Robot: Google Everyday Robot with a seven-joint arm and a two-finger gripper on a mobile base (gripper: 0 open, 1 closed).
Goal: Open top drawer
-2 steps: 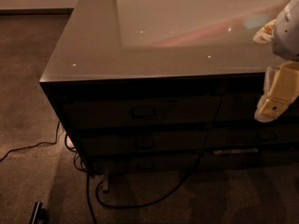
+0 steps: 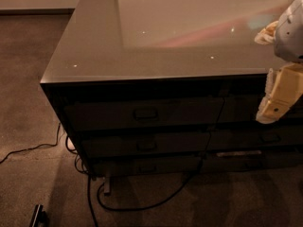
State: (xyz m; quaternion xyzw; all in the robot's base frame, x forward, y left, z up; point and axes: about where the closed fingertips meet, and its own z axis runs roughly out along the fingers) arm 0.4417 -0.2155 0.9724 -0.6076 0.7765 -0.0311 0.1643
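The top drawer (image 2: 142, 115) is the wide dark front just under the cabinet's glossy top (image 2: 94, 46). It is closed, and its small rectangular loop handle (image 2: 145, 113) sits at its centre. My gripper (image 2: 271, 109), cream-coloured, hangs at the right edge of the view in front of the cabinet's right drawer column. It is higher than the top drawer, well to the right of the handle, and touches nothing that I can see. The white arm (image 2: 291, 30) rises above it.
Two shallower dark drawer fronts (image 2: 146, 145) (image 2: 147, 167) lie below the top drawer. More drawers are on the right (image 2: 265, 138). Black cables (image 2: 142, 205) trail over the carpet under and in front of the cabinet. A small dark object (image 2: 38, 216) lies at the bottom left.
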